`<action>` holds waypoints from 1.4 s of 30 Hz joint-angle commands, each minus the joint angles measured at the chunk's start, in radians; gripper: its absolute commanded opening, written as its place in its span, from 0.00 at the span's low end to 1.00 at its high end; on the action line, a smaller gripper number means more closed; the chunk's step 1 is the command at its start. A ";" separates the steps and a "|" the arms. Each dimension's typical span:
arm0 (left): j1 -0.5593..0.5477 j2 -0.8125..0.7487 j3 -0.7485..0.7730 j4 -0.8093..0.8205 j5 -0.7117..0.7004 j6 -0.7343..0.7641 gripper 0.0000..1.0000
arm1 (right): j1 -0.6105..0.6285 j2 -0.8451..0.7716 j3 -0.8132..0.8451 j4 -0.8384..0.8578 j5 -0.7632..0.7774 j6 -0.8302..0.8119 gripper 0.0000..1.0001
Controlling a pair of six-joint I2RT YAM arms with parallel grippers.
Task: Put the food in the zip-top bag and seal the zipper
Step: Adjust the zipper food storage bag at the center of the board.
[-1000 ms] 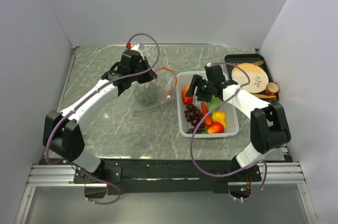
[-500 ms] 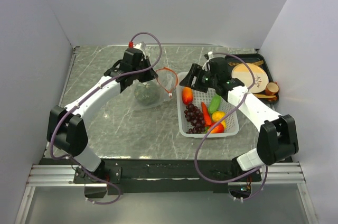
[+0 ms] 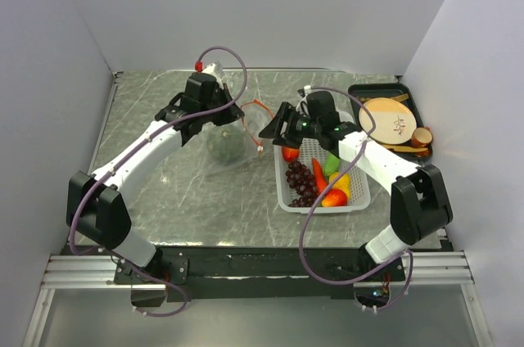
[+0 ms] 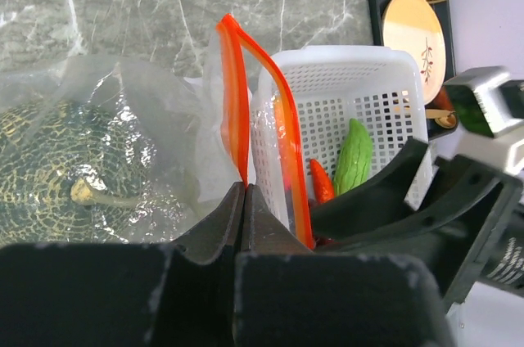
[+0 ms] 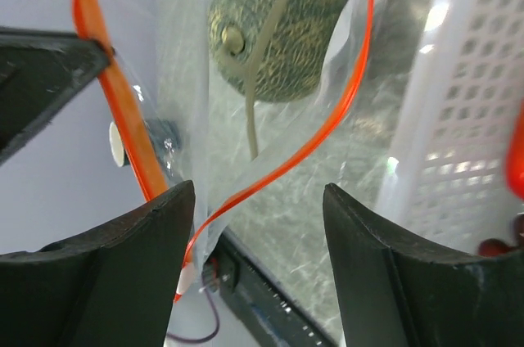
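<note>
Left hand pinches the bag's mouth while the right hand hangs spread at the opening.

From above, the zip-top bag (image 3: pixel 246 132) lies on the tabletop (image 3: pixel 164 191) just left of the white basket (image 3: pixel 357 197). The dark green fruit (image 3: pixel 227 145) is inside it, the left hand (image 3: pixel 232 115) is at its far edge, and the right hand (image 3: pixel 270 128) is at its right lip over the basket's far-left corner. The tomato (image 3: pixel 289 153), grapes (image 3: pixel 300 180) and carrot (image 3: pixel 317 173) sit in the basket. The left wrist view alone shows its fingers (image 4: pixel 221 224) pressed together on the zipper (image 4: pixel 233 93), with the fruit (image 4: pixel 57 167) to the left under plastic. The right wrist view alone shows its fingers (image 5: pixel 115 281) spread apart, the zipper (image 5: pixel 123 142) looping open between them and the fruit (image 5: pixel 274 28) beyond.
</note>
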 commanded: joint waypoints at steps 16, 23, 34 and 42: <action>0.141 -0.184 0.191 -0.122 -0.130 0.097 0.01 | 0.055 0.150 0.472 -0.069 -0.039 -0.107 0.00; 0.186 -0.279 0.089 -0.084 -0.167 0.127 0.01 | 0.074 0.175 0.564 -0.108 -0.002 -0.144 0.00; 0.201 -0.287 0.008 -0.063 -0.101 0.102 0.01 | 0.121 0.267 0.586 -0.194 -0.046 -0.158 0.05; 0.206 -0.250 -0.027 -0.049 -0.098 0.099 0.01 | 0.162 0.273 0.417 -0.152 -0.005 -0.139 0.06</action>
